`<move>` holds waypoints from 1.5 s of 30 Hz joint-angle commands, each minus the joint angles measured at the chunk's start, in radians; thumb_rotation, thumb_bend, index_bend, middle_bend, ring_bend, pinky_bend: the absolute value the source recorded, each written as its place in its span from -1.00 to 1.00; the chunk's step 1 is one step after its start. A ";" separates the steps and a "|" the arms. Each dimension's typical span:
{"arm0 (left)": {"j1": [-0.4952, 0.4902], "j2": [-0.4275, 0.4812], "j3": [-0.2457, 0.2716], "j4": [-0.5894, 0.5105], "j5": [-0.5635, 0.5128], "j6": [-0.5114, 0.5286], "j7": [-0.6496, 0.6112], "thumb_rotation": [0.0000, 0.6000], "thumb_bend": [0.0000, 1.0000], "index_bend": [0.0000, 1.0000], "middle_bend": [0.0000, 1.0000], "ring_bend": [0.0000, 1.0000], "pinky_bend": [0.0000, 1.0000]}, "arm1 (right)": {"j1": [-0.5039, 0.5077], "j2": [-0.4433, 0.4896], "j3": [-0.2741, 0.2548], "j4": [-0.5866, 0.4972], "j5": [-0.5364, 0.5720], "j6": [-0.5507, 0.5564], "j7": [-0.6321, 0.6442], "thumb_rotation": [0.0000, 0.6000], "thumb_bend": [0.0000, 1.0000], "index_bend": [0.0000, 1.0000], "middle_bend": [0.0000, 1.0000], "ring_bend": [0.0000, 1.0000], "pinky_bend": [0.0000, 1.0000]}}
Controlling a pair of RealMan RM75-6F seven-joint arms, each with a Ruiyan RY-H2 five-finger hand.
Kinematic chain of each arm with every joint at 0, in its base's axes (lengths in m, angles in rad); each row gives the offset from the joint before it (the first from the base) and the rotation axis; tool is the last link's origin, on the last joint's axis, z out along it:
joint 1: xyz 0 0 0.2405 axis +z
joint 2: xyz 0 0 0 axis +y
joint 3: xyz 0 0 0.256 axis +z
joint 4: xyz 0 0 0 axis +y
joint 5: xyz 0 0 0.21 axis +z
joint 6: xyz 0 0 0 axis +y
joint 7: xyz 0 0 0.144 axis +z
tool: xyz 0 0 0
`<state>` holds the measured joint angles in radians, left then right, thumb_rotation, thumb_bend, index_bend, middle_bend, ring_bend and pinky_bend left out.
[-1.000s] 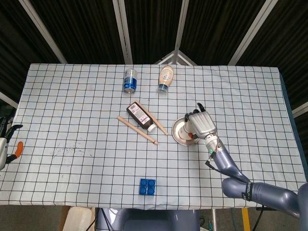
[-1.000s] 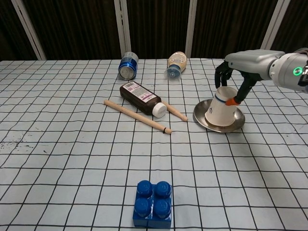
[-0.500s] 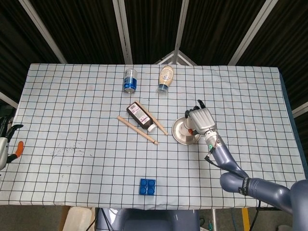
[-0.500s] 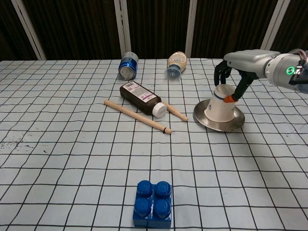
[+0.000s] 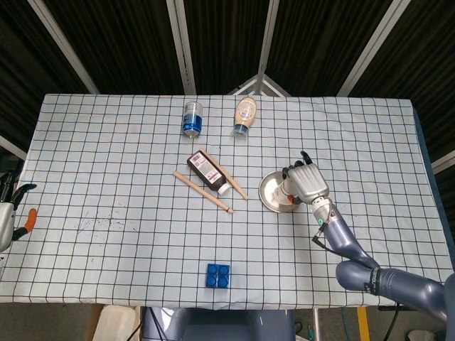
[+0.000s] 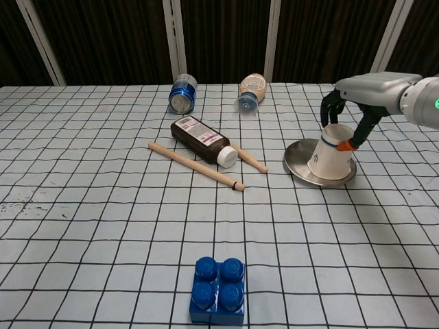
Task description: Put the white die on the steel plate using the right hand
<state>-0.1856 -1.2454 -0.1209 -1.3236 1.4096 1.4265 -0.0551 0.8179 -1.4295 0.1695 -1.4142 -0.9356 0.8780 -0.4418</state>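
Observation:
The white die looks like a small upturned cup with a blue band. It stands tilted on the right part of the steel plate, right of the table's middle. My right hand reaches down from the right and grips its top, fingers behind and the orange-tipped thumb in front. In the head view the right hand covers most of the die and the plate's right side. My left hand rests at the far left table edge, fingers apart, holding nothing.
A blue can and a sauce bottle lie at the back. A brown bottle and two wooden sticks lie left of the plate. A blue brick sits near the front edge.
The right hand has moved to the right, and the die and plate have slid a little rightward with it. The left hand has not moved.

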 commanded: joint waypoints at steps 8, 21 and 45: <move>-0.001 0.001 0.003 -0.005 0.004 0.001 0.004 1.00 0.27 -0.52 -1.00 -1.00 -0.76 | 0.002 0.000 -0.014 -0.091 -0.050 0.024 -0.021 1.00 -0.23 0.04 -0.05 -0.47 -1.00; 0.001 0.004 -0.005 0.002 -0.008 0.001 -0.007 1.00 0.27 -0.52 -1.00 -1.00 -0.76 | 0.037 -0.082 0.033 0.102 -0.022 -0.028 0.060 1.00 -0.22 0.04 -0.05 -0.47 -1.00; -0.007 -0.006 0.001 -0.005 -0.003 -0.008 0.021 1.00 0.27 -0.51 -1.00 -1.00 -0.76 | -0.016 -0.024 -0.020 -0.017 -0.122 0.001 0.086 1.00 -0.22 0.04 -0.05 -0.47 -1.00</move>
<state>-0.1924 -1.2510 -0.1202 -1.3291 1.4065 1.4189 -0.0336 0.7960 -1.4456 0.1443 -1.4355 -1.0569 0.8809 -0.3543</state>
